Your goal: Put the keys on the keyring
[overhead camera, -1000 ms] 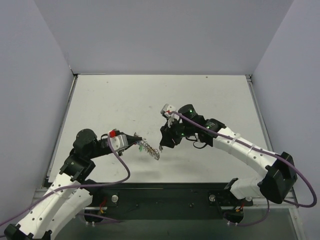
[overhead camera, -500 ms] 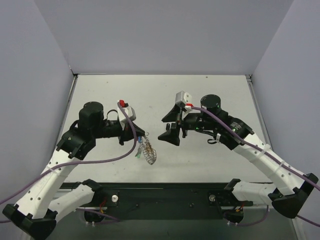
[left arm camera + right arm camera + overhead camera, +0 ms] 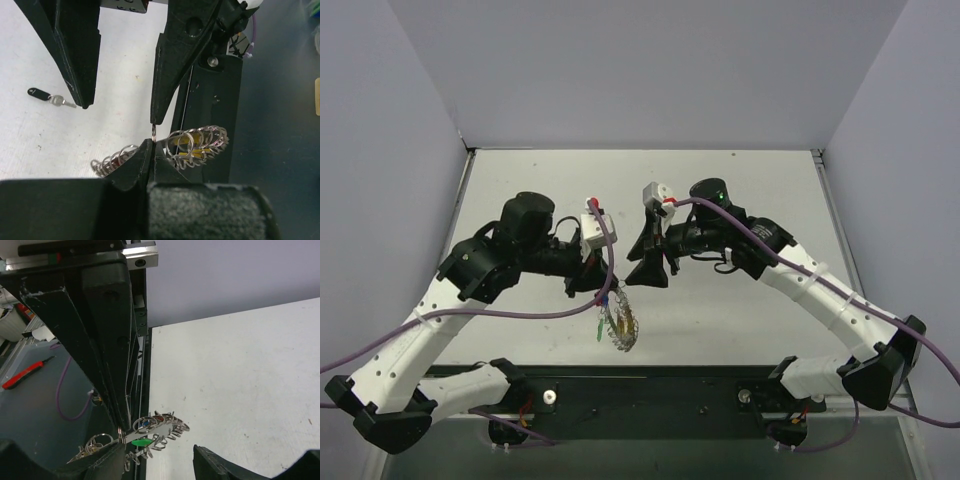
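Note:
The keyring point(image 3: 619, 323), a silvery coil-rimmed ring, hangs over the table's near edge, with my left gripper point(image 3: 597, 287) shut on its wire. In the left wrist view the pinch is at the fingertips point(image 3: 152, 145), and the keyring's coils point(image 3: 197, 144) spread to both sides. Keys with green point(image 3: 142, 442), yellow point(image 3: 200, 150) and red heads hang among the coils. My right gripper point(image 3: 648, 268) stands open just right of the left one, holding nothing. Its fingers point(image 3: 175, 65) point leftward at the ring, one tip right above the pinched wire. From the right wrist the keyring point(image 3: 160, 427) shows in front of the open right gripper point(image 3: 159, 460).
A loose key with a black head point(image 3: 39, 92) lies on the white table point(image 3: 740, 190), seen only from the left wrist. The black base rail point(image 3: 650, 385) runs along the near edge below the ring. Grey walls close in the table's sides and back.
Both arms have risen and drawn together. The left gripper carried the keyring up and to the right. The right gripper opened wider and swung left toward the ring.

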Controlling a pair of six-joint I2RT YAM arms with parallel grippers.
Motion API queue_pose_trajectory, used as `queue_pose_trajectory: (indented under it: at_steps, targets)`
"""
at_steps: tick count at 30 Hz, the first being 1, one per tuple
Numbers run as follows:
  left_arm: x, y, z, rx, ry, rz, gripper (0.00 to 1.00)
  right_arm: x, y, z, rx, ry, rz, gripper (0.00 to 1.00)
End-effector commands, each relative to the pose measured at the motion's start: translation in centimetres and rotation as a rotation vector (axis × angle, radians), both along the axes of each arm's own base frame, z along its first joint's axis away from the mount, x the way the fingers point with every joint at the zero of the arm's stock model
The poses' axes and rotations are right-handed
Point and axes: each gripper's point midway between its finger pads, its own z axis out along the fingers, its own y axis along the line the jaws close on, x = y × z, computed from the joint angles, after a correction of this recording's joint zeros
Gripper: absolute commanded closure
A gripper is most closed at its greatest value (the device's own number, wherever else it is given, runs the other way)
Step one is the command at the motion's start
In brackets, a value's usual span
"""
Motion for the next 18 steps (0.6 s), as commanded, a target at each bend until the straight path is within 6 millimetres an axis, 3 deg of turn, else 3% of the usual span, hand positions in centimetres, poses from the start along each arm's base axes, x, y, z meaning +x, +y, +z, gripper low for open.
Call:
queue_pose_trajectory:
  at_steps: [1, 10, 18]
  targets:
    - [-0.2, -0.4, 1.9, -0.021, -0.053, -0.005, 1.00, -1.4, 0.7, 2.7, 0.072, -0.029, 0.088, 0.46]
    - [0.3, -0.5, 1.7, 0.004, -0.078, 0.022, 1.00, -2.8, 0.0, 3.9, 0.101, -0.039, 0.103, 0.43]
    - [0.4, -0.9, 2.3, 0.004, -0.084, 0.010, 1.00, -3.1, 0.8, 1.8, 0.033, 0.027, 0.134, 0.42]
